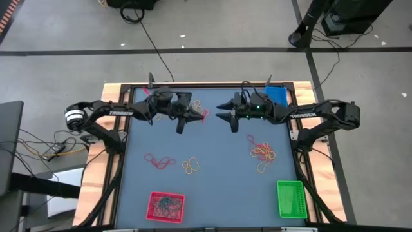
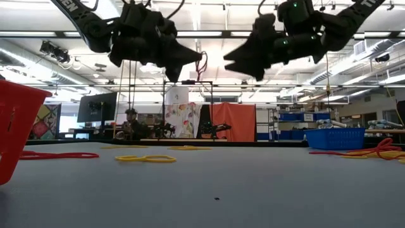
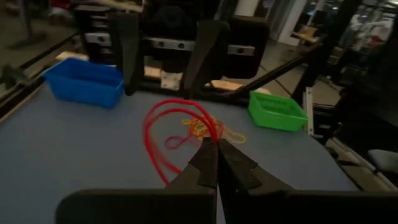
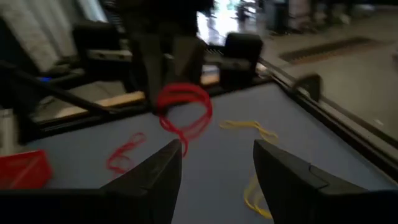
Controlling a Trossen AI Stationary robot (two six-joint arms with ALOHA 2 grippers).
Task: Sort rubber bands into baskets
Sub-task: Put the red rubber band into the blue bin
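My left gripper (image 1: 188, 120) hovers over the far middle of the table, shut on a red rubber band (image 3: 166, 127), which also shows in the low view as the red band (image 2: 202, 63). My right gripper (image 1: 220, 111) faces it from the right at the same height, open and holding nothing; between its fingers (image 4: 217, 149) I see that same red band (image 4: 185, 109). The blue basket (image 1: 277, 95) stands at the far right, the green basket (image 1: 290, 198) at the near right. The red basket (image 1: 166, 205) at the near left holds several bands. My left gripper pinches the red rubber band at one spot of its loop (image 3: 210, 135) between its two fingertips. The fingers lie about level and point toward the table's right. The band loops out slack beyond the tips, lifted clear of the table.
Loose bands lie on the mat: red ones (image 1: 159, 161) at the near left, yellow ones (image 1: 190, 166) in the middle, a yellow and red heap (image 1: 262, 151) at the right. The two grippers stand close, tip to tip. Cables run over the floor behind the table.
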